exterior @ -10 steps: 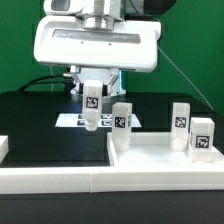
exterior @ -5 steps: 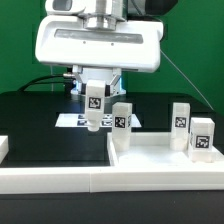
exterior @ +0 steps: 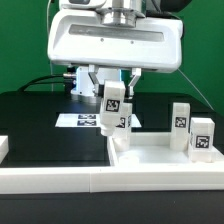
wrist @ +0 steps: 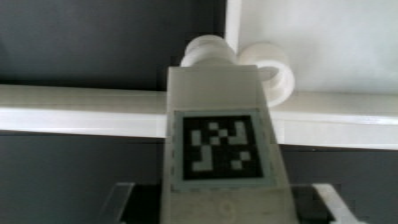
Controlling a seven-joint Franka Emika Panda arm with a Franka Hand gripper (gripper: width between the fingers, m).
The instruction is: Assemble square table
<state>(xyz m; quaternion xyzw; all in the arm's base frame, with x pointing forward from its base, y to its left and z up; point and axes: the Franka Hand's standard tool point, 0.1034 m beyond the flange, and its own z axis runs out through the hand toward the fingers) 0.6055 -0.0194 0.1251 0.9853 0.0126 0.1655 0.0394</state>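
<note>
My gripper [exterior: 114, 90] is shut on a white table leg [exterior: 112, 108] with a black-and-white tag, and the leg hangs slightly tilted. Its lower end is just above the corner of the white square table top [exterior: 160, 158] on the exterior view's left. Farther behind it, at the top's back left corner, another tagged leg [exterior: 124, 124] stands upright. Two more legs [exterior: 181, 117] [exterior: 203, 138] stand on the top's right side. In the wrist view the held leg [wrist: 221, 130] fills the middle between the fingers of my gripper [wrist: 222, 205], and its round tip lies beside the empty round socket at the top's front left corner.
The marker board [exterior: 80, 120] lies flat on the black table behind the top. A long white border wall [exterior: 55, 180] runs along the front, with a white block [exterior: 3, 148] at the far left. Green backdrop behind the arm.
The arm has carried the leg toward the exterior view's right and a little higher, from over the marker board to the table top's left corner. The leg now tilts.
</note>
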